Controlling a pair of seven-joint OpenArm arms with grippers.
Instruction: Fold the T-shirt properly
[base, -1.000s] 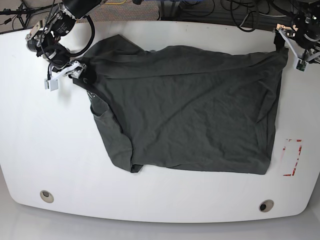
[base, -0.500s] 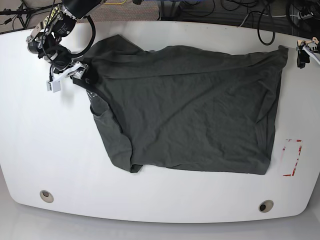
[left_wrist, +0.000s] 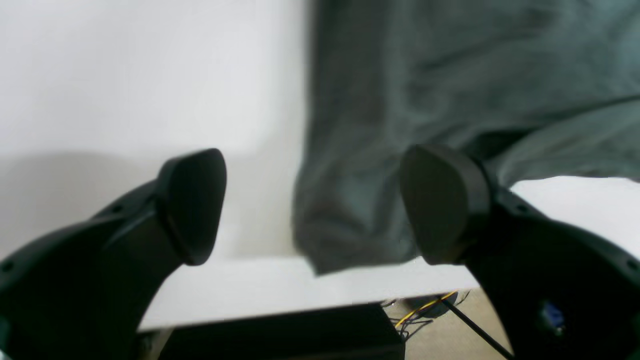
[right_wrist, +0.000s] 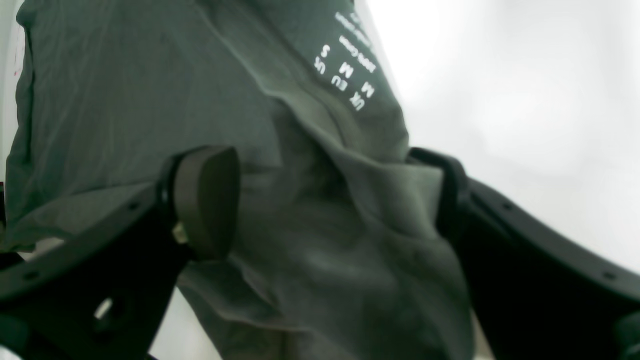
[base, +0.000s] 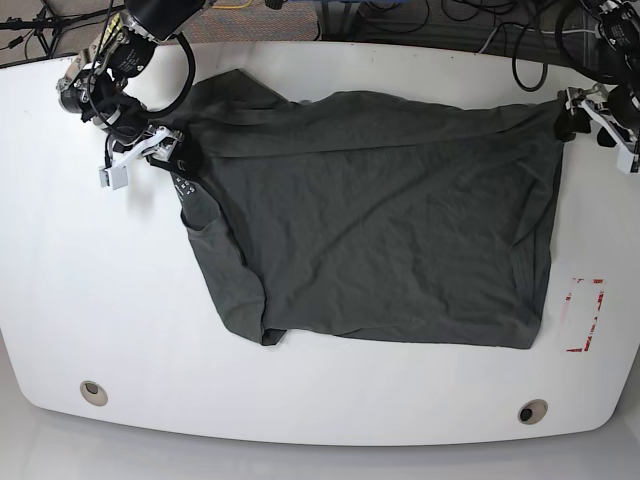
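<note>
Since half a second ago the left gripper has come back in from the table's 2 o'clock edge to the T-shirt's far corner; the right gripper has shifted slightly toward the cloth at the collar end. T-shirt lies spread flat across the middle of the white table, collar end toward 10 o'clock, hem corner toward 2 o'clock, one sleeve folded under toward 7 o'clock. Left wrist view: left gripper jaws spread wide, the shirt corner lying between the two dark pads, not pinched. Right wrist view: right gripper jaws also apart, bunched collar fabric heaped between them, draped against the right-hand one; no clamp visible. White size lettering shows on the cloth beyond. Red-marked outline on the table at 4 o'clock, well clear of the hem.
</note>
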